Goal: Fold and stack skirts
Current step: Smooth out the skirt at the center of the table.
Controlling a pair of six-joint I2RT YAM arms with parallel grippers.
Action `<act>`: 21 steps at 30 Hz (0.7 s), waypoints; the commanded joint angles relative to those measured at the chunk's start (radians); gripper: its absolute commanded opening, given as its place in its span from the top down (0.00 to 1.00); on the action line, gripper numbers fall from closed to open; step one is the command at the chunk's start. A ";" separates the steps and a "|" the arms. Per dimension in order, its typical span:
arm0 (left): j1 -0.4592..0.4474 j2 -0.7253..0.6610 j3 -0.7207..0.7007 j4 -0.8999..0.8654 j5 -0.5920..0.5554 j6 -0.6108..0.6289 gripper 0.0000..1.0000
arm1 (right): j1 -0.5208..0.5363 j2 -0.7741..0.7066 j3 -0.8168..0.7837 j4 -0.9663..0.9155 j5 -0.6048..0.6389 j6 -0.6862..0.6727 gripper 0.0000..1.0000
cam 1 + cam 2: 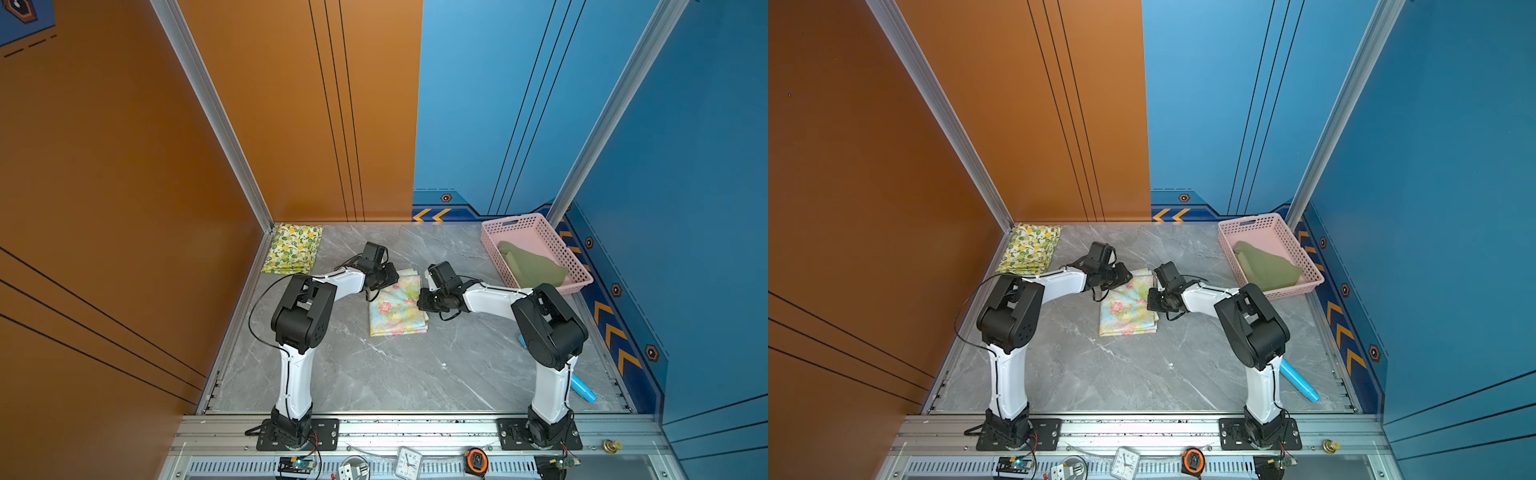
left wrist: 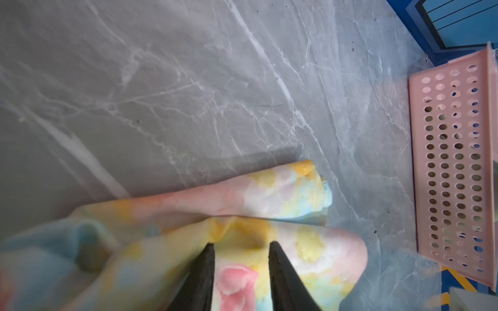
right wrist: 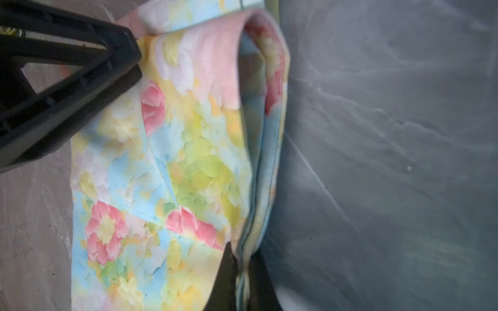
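Left gripper (image 2: 241,245): jaws partly apart, tips down on the floral skirt (image 1: 397,309) at its 11 o'clock corner; a fold of cloth sits in the gap, and I cannot tell whether it is pinched.
Right gripper (image 3: 242,259): closed on the floral skirt's folded edge at about 3 o'clock, with the layers pinched between the tips.
Floral skirt: folded into a rough rectangle at the middle of the table (image 1: 374,374), between the two grippers; the layers at its 3 o'clock edge puff open in a loose loop.
Left arm (image 1: 345,280): reaches in from 9 o'clock; its forearm lies across the line from the floral skirt to the lemon skirt.
Right arm (image 1: 490,297): reaches in from 3 o'clock; its forearm lies between the floral skirt and the basket.
Lemon skirt (image 1: 293,248): folded flat in the table's 11 o'clock corner, against the orange wall, well apart from the floral skirt.
Basket (image 1: 513,224): pink, perforated, in the 1 o'clock corner.
Green skirt (image 1: 532,266): lies crumpled inside the basket.
Tube (image 1: 582,388): blue, on the table at 4 o'clock, partly hidden behind the right arm.
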 commanded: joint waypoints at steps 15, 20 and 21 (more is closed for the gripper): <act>-0.107 -0.519 -0.563 0.003 -0.065 -0.031 0.54 | -0.004 0.068 0.029 -0.105 0.027 -0.007 1.00; -0.138 -0.490 -0.664 0.066 -0.082 -0.064 0.54 | 0.005 0.059 0.029 -0.107 0.031 -0.004 1.00; -0.142 -0.490 -0.669 0.064 -0.086 -0.062 0.54 | 0.008 0.056 0.028 -0.109 0.034 -0.004 1.00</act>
